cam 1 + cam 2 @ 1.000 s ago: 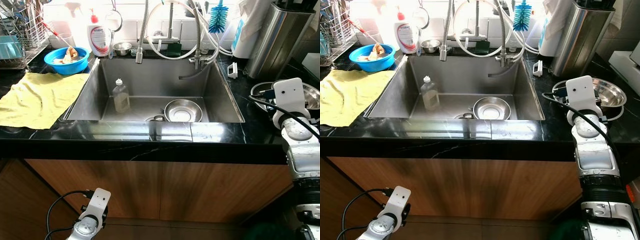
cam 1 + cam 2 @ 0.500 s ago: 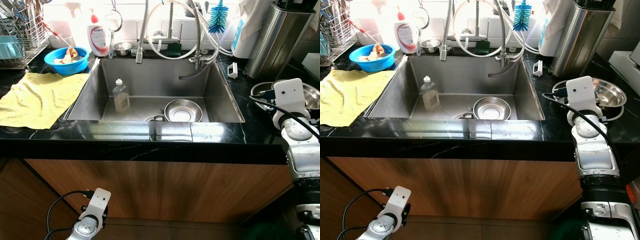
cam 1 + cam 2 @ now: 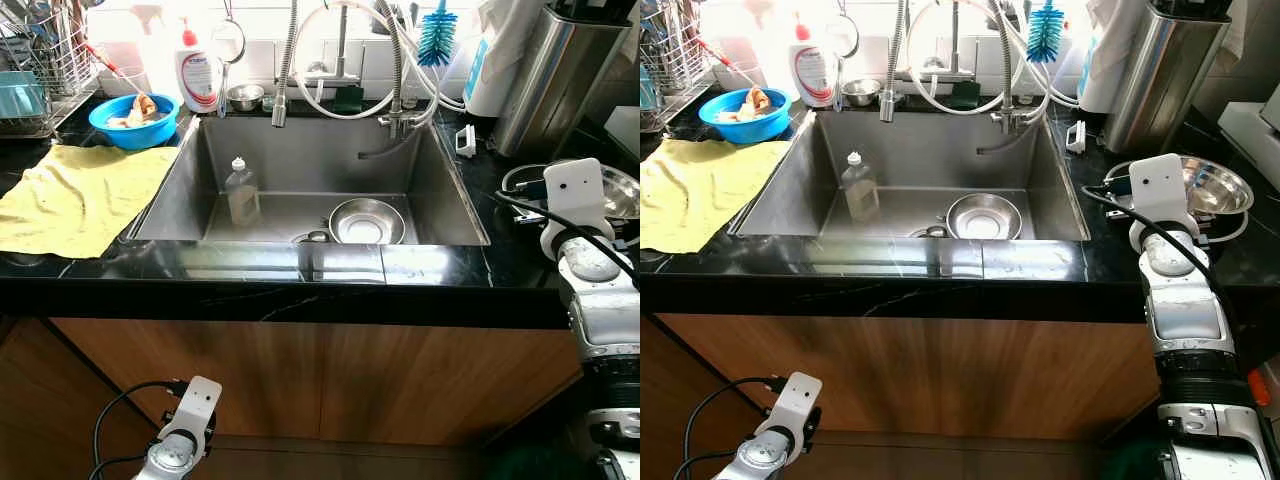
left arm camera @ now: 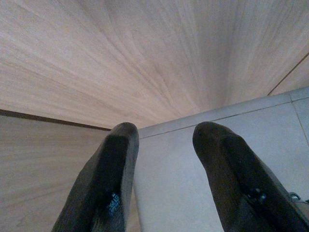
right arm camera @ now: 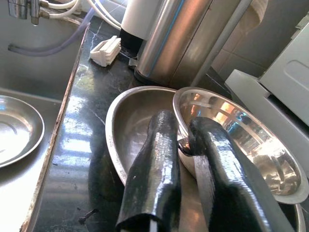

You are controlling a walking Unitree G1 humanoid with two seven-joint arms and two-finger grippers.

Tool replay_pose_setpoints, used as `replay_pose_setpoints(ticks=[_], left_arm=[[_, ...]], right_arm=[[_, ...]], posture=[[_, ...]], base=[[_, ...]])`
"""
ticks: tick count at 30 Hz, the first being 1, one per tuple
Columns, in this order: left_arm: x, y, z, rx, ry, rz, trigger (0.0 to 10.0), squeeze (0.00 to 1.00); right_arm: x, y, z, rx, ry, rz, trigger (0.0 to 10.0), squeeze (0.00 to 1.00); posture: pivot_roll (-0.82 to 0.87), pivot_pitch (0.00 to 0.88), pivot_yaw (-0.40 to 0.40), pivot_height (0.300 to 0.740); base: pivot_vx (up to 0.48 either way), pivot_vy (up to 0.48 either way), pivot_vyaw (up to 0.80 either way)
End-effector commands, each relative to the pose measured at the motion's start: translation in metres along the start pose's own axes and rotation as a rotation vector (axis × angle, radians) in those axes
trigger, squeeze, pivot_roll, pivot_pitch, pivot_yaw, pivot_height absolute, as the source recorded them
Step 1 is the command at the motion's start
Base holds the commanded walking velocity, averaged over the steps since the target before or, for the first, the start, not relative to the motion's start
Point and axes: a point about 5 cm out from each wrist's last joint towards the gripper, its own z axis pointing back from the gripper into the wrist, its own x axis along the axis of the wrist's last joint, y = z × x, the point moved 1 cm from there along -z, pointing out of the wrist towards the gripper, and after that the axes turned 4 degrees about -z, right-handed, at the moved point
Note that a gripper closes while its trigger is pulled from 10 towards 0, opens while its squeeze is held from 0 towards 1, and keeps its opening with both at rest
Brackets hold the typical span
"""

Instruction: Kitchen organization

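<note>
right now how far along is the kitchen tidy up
Early. Done: nothing clearly. In hand: the right gripper is closed on the rim of a steel bowl resting in a larger steel dish on the counter. Left: a steel plate and bottle sit in the sink. The left gripper hangs idle.

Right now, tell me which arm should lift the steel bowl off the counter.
Right. The right hand already pinches the steel bowl rim on the counter; the left hand hangs low by the cabinet.
</note>
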Motion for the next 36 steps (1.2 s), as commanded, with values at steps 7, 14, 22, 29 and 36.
replay_pose_setpoints(ticks=[7, 14, 22, 29, 36], left_arm=[[-0.006, 0.000, 0.001, 0.002, 0.027, -0.004, 10.0, 0.00], [-0.006, 0.000, 0.001, 0.002, 0.027, -0.004, 10.0, 0.00], [-0.006, 0.000, 0.001, 0.002, 0.027, -0.004, 10.0, 0.00], [-0.006, 0.000, 0.001, 0.002, 0.027, -0.004, 10.0, 0.00], [-0.006, -0.001, 0.001, 0.006, 0.028, 0.004, 10.0, 0.00]], right_arm=[[0.006, -0.004, -0.001, -0.013, -0.022, -0.029, 0.0, 0.00], [0.006, -0.004, -0.001, -0.013, -0.024, -0.029, 0.0, 0.00], [0.006, -0.004, -0.001, -0.013, -0.025, -0.030, 0.0, 0.00], [0.008, -0.003, -0.001, -0.013, -0.034, -0.032, 0.0, 0.00], [0.045, -0.018, 0.003, -0.138, -0.242, -0.129, 10.0, 0.00]], posture=[[-0.05, 0.000, 0.009, 0.740], [-0.05, 0.000, 0.009, 0.740], [-0.05, 0.000, 0.009, 0.740], [-0.05, 0.000, 0.007, 0.740], [-0.05, 0.000, 0.001, 0.740]], base=[[0.000, 0.000, 0.00], [0.000, 0.000, 0.00], [0.000, 0.000, 0.00], [0.000, 0.000, 0.00], [0.000, 0.000, 0.00]])
